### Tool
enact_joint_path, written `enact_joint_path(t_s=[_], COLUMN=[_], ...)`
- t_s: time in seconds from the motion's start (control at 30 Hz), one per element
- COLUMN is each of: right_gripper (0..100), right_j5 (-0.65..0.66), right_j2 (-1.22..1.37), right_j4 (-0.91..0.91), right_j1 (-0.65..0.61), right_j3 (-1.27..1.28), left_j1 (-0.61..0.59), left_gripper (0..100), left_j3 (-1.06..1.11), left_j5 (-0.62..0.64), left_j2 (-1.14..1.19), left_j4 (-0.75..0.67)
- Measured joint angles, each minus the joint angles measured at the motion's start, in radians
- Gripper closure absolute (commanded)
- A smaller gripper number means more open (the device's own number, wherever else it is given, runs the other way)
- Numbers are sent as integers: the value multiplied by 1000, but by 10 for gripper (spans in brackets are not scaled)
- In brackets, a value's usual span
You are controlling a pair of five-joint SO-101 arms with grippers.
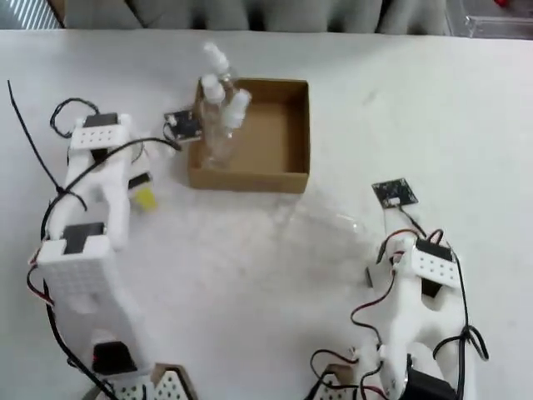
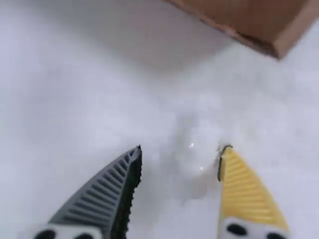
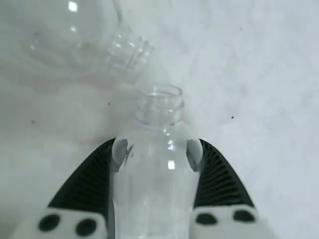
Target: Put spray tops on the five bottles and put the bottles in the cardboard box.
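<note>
1. Black fingers of the right end effector point(image 3: 157, 150) are closed on the shoulders of an uncapped clear bottle point(image 3: 158, 112), whose mouth points away from the wrist. The plastic looks thin and slick to me, so a harder squeeze could pop it forward out of the grip.
2. Second uncapped bottle point(image 3: 75, 45) lies on its side on the worktop point(image 3: 259, 74), its neck just beyond the held one's mouth. A push forward would likely knock it, and a round bottle rolls.
3. Left end effector point(image 2: 181, 148) hangs wide open, gripping nothing, low over the worktop near a corner of the cardboard box point(image 2: 249, 25). A careless swing there could shove the box.
4. Three bottles with spray tops point(image 1: 221, 108) stand crowded at the left end of the box, at the far middle of the worktop. A jolt, or another bottle lowered against them, could tip them.
5. Fitting a top needs the held bottle steady, and any slip in the grip would spoil the alignment.
</note>
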Motion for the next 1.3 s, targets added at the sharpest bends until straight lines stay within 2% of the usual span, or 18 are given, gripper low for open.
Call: enact_joint_path(t_s=[0.3, 0.5, 0.73, 0.93, 1.3], right_gripper=[982, 982, 982, 982, 982], right_j5=[0, 0, 0, 0, 0], right_j2=[0, 0, 0, 0, 0], right_j4=[0, 0, 0, 0, 0], right_j1=[0, 0, 0, 0, 0], right_j3=[0, 0, 0, 0, 0], left_j1=[-2, -2, -2, -2, -2], left_gripper=[765, 971, 976, 976, 977], left_j3=[0, 0, 0, -11, -184], left_j5=[-29, -29, -25, 61, 226], left_j2=[9, 9, 9, 9, 9], left_j4=[40, 49, 49, 63, 313])
